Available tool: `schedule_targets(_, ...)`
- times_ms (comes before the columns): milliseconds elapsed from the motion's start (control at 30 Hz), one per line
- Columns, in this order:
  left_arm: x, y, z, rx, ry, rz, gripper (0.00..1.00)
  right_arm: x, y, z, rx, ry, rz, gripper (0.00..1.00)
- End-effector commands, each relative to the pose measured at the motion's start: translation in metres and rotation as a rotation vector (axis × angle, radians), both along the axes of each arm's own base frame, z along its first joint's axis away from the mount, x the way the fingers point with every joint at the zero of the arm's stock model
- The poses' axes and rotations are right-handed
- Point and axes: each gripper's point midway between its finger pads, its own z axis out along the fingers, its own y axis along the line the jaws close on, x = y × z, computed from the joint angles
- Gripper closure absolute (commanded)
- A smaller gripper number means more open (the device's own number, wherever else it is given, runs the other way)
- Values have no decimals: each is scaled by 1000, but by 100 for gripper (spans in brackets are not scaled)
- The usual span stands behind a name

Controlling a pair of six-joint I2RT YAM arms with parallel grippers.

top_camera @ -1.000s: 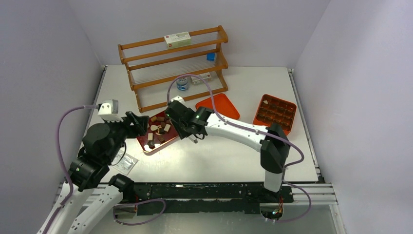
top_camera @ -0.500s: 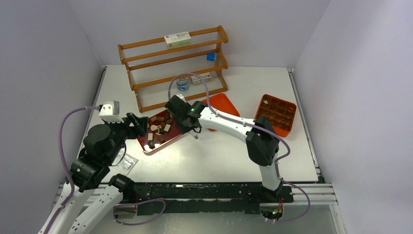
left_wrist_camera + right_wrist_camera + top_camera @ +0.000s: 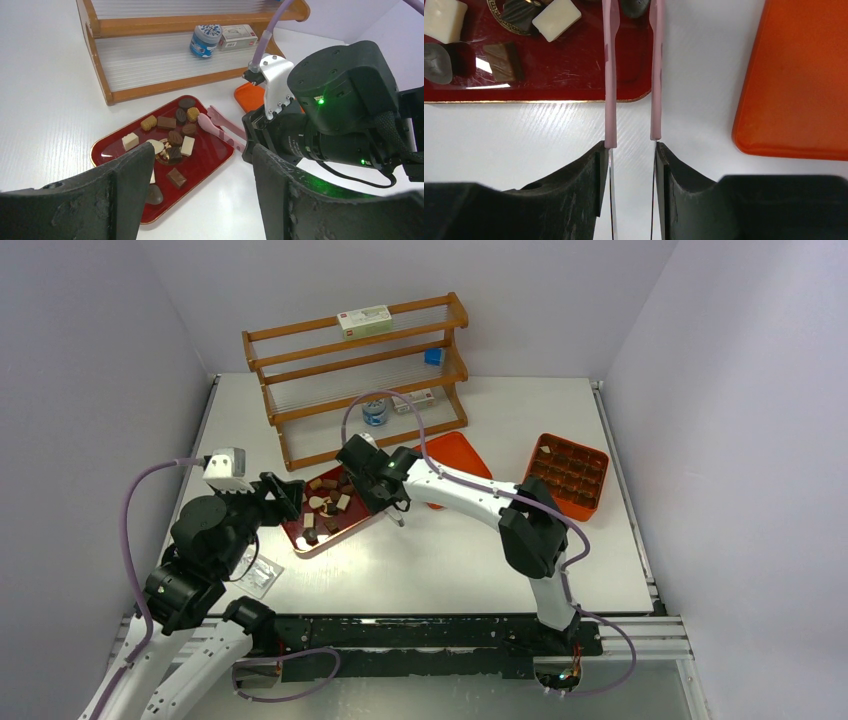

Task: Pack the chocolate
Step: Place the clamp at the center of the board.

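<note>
Several small dark, light-brown and cream chocolates (image 3: 325, 505) lie on a dark red tray (image 3: 318, 550); they also show in the left wrist view (image 3: 170, 145) and the right wrist view (image 3: 553, 19). My right gripper (image 3: 368, 480) (image 3: 630, 145) is shut on pink tongs (image 3: 610, 75), whose two arms stay apart and reach over the tray's right edge (image 3: 574, 75). The tong tips (image 3: 202, 120) are beside the chocolates. My left gripper (image 3: 285, 495) (image 3: 200, 150) is open and empty, just left of the tray.
An orange compartment box (image 3: 565, 472) stands at the right. An orange lid (image 3: 455, 455) lies beside my right arm. A wooden rack (image 3: 360, 375) with a blue jar (image 3: 374, 412) stands behind. A clear plastic bag (image 3: 255, 575) lies front left.
My right arm has swung a little left and back toward the tray, carrying the tongs. The left arm has hardly moved.
</note>
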Motion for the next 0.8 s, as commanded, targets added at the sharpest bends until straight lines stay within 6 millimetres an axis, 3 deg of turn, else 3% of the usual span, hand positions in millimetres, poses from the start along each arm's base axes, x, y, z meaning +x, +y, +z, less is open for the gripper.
schedule_targets(0,3,1,6,3,-31,5,23,8,9,12,31,-23,7,59)
schedule_targets(367,3,2,6,6,-35,5,23,8,-1,-3,-63,1,-29,59)
schedule_targets(767,2,2,6,4,-37,8,23,2,-5,6,-55,3,-39,59)
